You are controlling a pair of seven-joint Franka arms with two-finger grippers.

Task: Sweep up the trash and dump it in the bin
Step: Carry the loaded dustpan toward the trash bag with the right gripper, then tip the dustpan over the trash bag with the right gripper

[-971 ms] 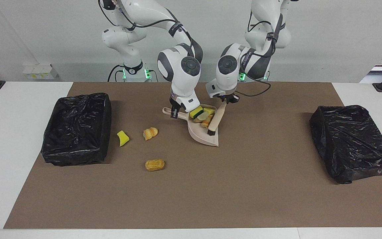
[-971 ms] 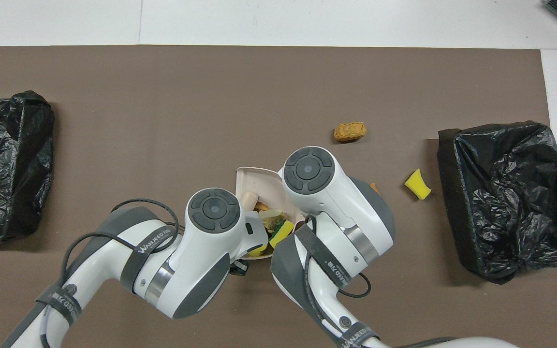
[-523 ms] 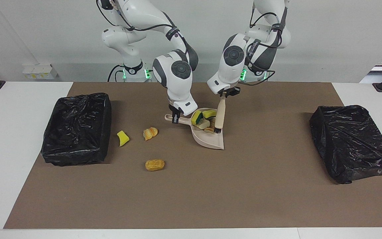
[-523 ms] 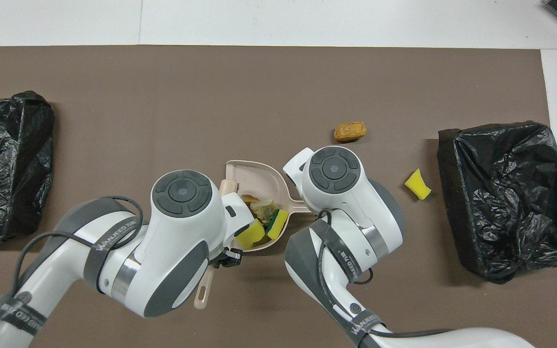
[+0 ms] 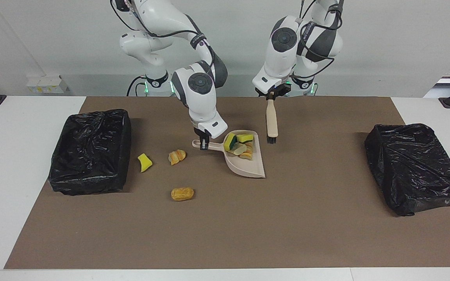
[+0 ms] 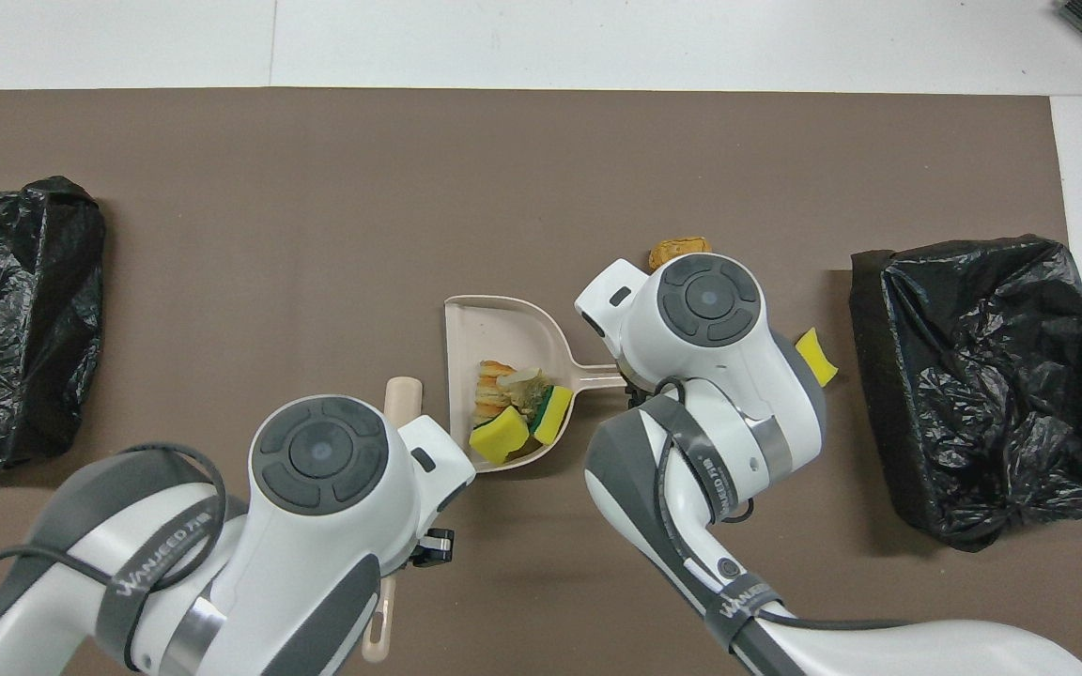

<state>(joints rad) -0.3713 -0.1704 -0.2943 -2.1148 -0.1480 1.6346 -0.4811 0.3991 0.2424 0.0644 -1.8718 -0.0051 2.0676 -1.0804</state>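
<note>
Brush (image 5: 271,119) now lifted clear of dustpan (image 5: 248,166), 4 scraps (image 5: 240,145) inside.

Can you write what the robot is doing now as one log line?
right gripper: holds dustpan handle | left gripper: holds brush | loose trash: three

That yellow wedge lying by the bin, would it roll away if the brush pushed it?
Probably not. The yellow wedge has flat faces and a pointed end, so it should slide or flip rather than roll. It looks like sponge, so likely light and squashy. The mat looks matte, which may make it drag.
</note>
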